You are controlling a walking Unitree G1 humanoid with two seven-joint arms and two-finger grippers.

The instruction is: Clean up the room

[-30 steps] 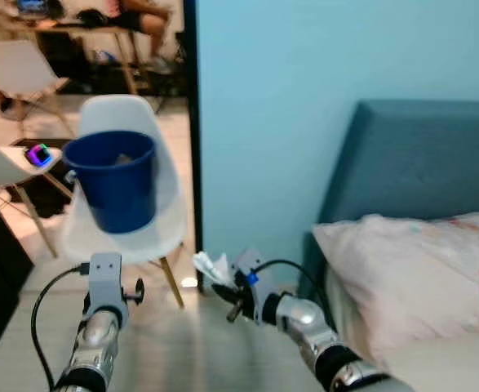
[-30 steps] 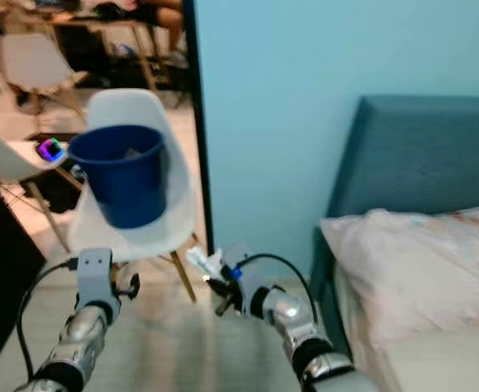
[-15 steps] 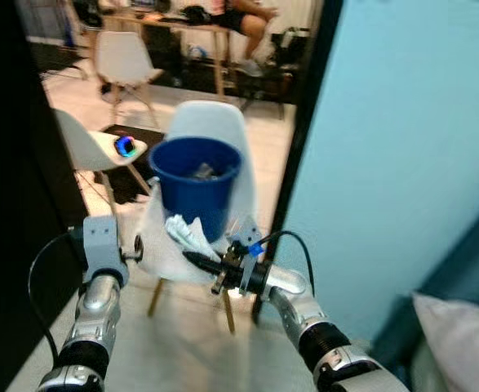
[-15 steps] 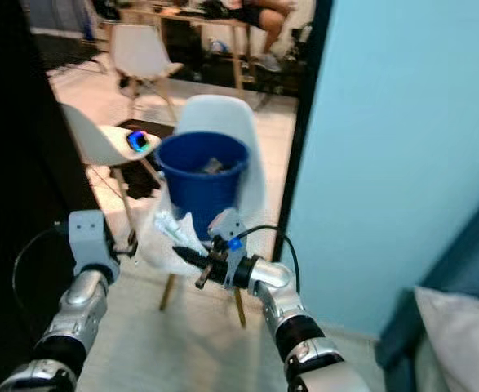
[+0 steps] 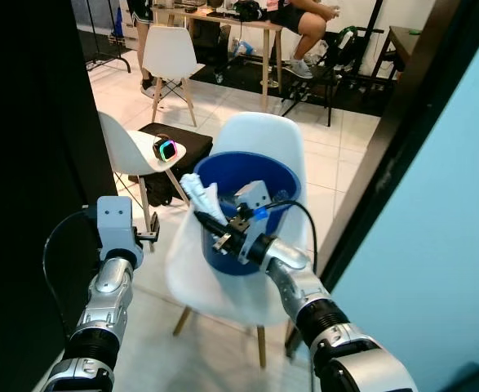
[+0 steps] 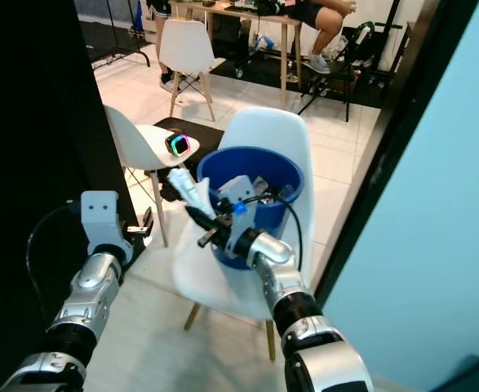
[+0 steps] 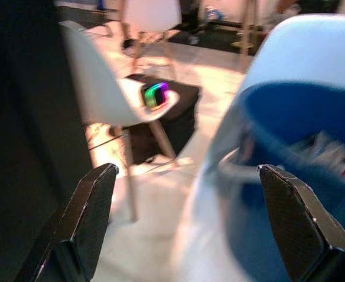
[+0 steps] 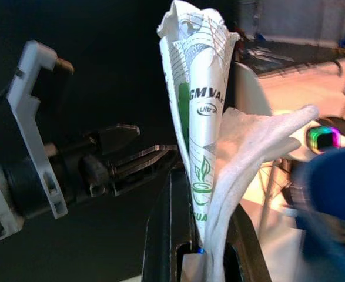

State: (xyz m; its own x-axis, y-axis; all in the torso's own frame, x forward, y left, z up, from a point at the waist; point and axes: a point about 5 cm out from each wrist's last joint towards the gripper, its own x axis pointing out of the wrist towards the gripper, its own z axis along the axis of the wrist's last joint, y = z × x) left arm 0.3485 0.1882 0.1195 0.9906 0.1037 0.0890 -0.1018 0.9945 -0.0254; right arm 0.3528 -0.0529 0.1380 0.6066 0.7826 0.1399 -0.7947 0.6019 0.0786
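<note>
Pale floor tiles (image 5: 223,106) run from a black doorway edge toward a far worktop (image 5: 215,15) where a person (image 5: 304,16) sits with legs showing. Closer to us, we hold the crumpled paper trash (image 5: 200,194), a white wad with a printed green-lettered paper cone, in our right pincer (image 5: 209,222), whose two black fingers are clamped together on its lower end. In the right wrist view the trash (image 8: 204,129) stands up out of those fingers (image 8: 166,235). The wad is in the air on the near side of the blue bucket (image 5: 247,216), well short of its rim. Some scraps lie inside the bucket.

The bucket stands on the seat of a white chair (image 5: 259,147), whose wooden legs reach the tiles. Our left pincer (image 5: 149,237) hovers to the left of the chair, apart from it, with its fingers (image 7: 90,211) spread wide, nothing between them. In the left wrist view the bucket (image 7: 301,153) is blurred ahead of it.

Just beyond the bucket, on the left, a second white chair (image 5: 125,151) carries a small black gadget (image 5: 167,149) with a glowing rainbow edge. A third white chair (image 5: 170,53) stands farther back near the worktop. A pale blue wall (image 5: 435,245) fills the right side.
</note>
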